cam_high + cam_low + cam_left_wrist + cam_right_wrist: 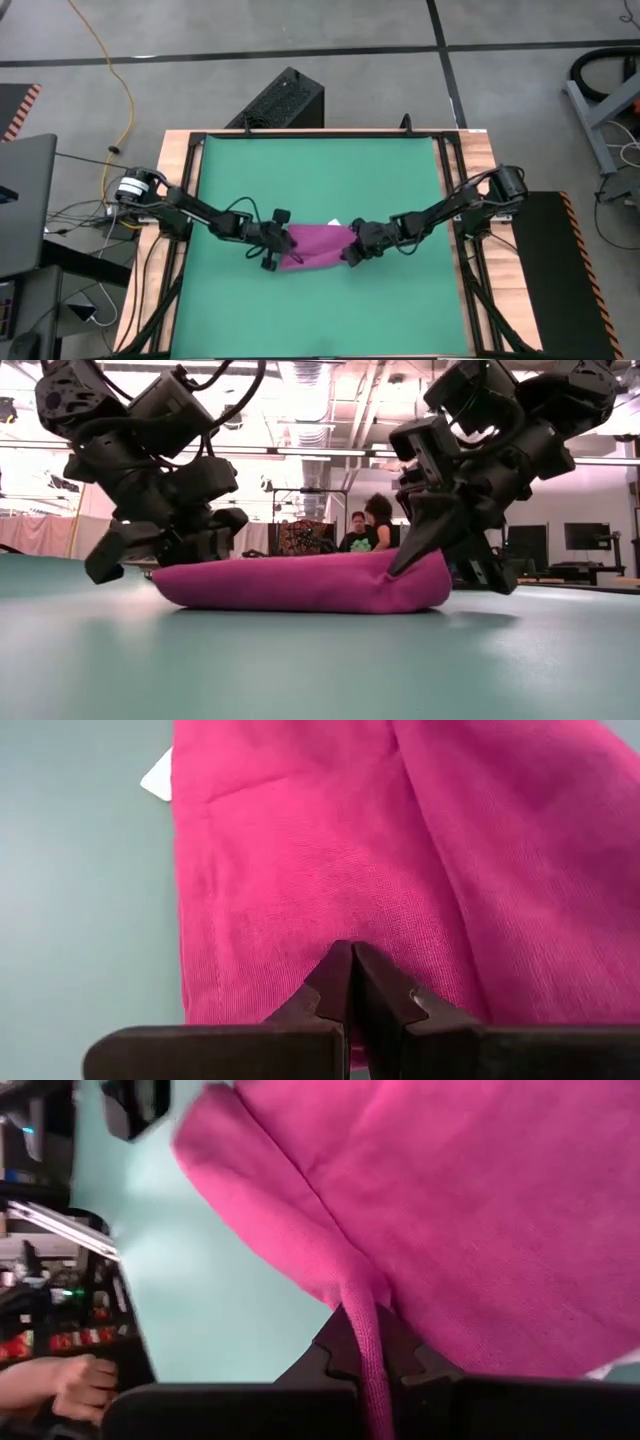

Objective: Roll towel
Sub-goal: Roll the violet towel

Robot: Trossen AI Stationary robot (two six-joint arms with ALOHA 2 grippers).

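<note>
Towel lies in the high view near the middle of the green mat that covers the tabletop, folded into a short band with its small white tag poking out at the far edge; the left gripper sits at its left end and the right gripper at its right end. From the low view the towel rests on the mat as a low magenta bundle, the left gripper against one end and the right gripper pressed onto the other end, where the cloth is drawn up slightly; two people sit in the room far behind. In the left wrist view the jaws are pressed together with the towel edge at their tips, the tag just beside the cloth. In the right wrist view the jaws pinch a gathered fold of the towel, and a person's hand shows beyond the tabletop.
</note>
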